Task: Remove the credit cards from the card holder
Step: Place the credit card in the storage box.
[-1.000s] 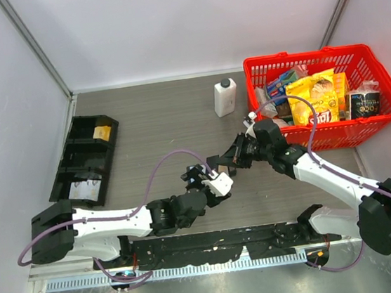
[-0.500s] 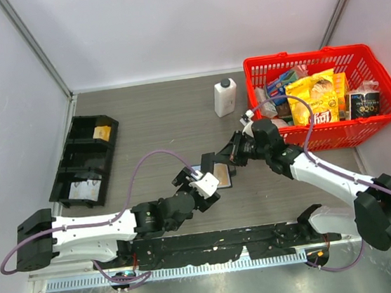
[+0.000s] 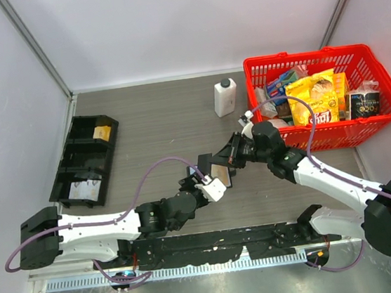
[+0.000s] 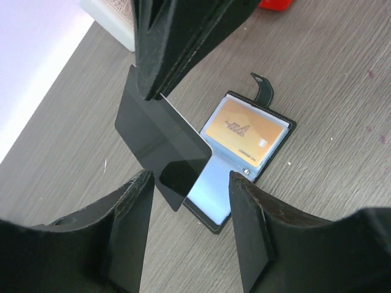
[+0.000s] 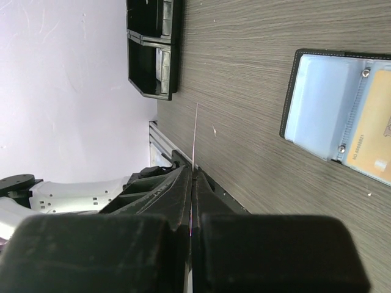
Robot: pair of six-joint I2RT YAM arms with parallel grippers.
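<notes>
One credit card (image 4: 162, 149) is out, clenched edgewise in the right fingers (image 4: 183, 36) and hanging just above the card holder (image 4: 264, 91), which lies open on the table (image 4: 342, 73). Its lower corner sits between the spread left fingers (image 4: 131, 226), which grip nothing. An orange card (image 4: 244, 131) and seemingly a light blue card (image 4: 208, 192) sit pocketed, so most of the job looks undone.

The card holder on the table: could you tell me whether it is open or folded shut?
Open. The card holder lies spread flat, both inner halves facing up, an orange card showing in one pocket.
</notes>
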